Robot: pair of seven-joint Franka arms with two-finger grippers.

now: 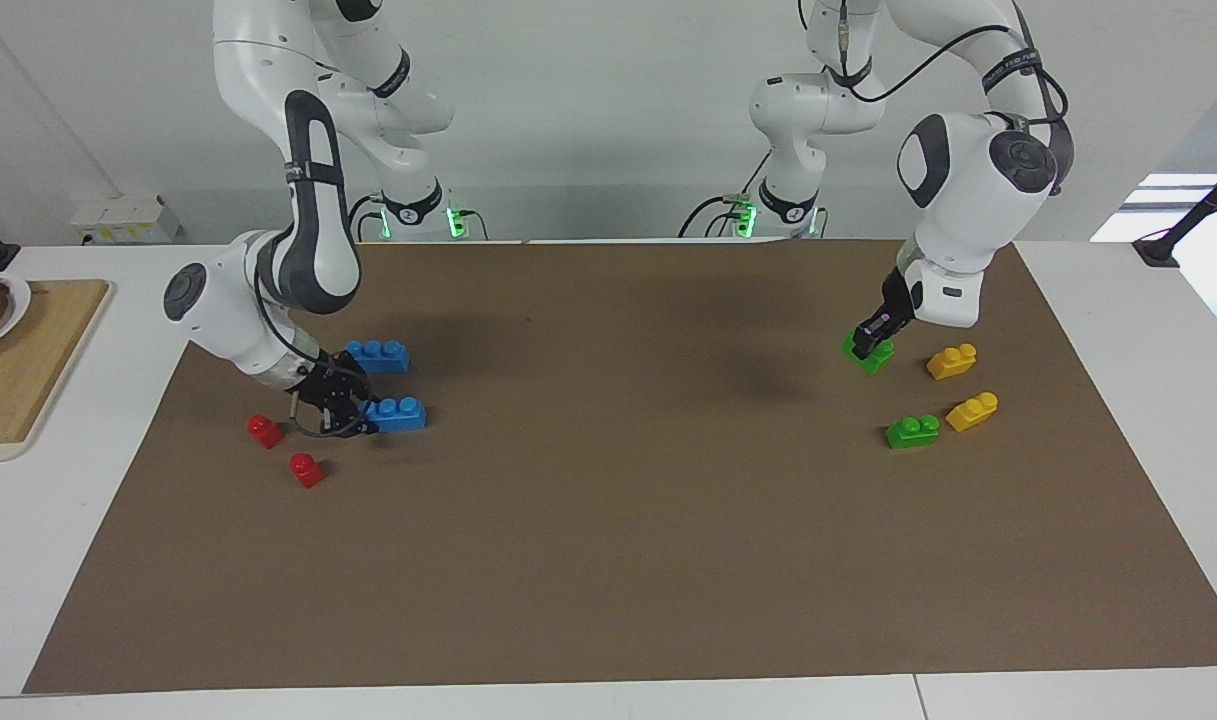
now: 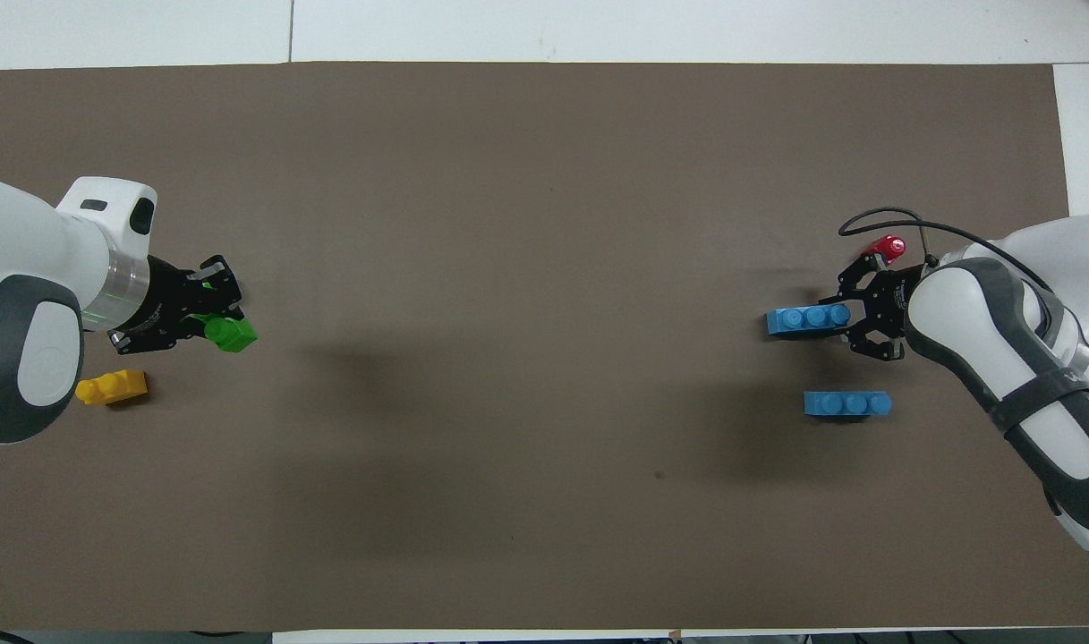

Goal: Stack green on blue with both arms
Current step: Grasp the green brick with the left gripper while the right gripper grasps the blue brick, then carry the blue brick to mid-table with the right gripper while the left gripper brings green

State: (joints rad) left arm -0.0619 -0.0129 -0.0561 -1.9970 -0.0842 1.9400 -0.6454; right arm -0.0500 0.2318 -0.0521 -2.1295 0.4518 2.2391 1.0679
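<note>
My left gripper is shut on a green two-stud brick and holds it tilted well above the brown mat, at the left arm's end of the table. In the overhead view the gripper and the brick show too. A second green brick lies on the mat farther from the robots. My right gripper is low at the right arm's end, its fingers closing on the end of a blue three-stud brick, which rests on the mat. The overhead view shows the gripper and the brick.
A second blue brick lies nearer to the robots. Two red single-stud bricks lie beside my right gripper. Two yellow bricks lie beside the green ones. A wooden board with a plate stands off the mat.
</note>
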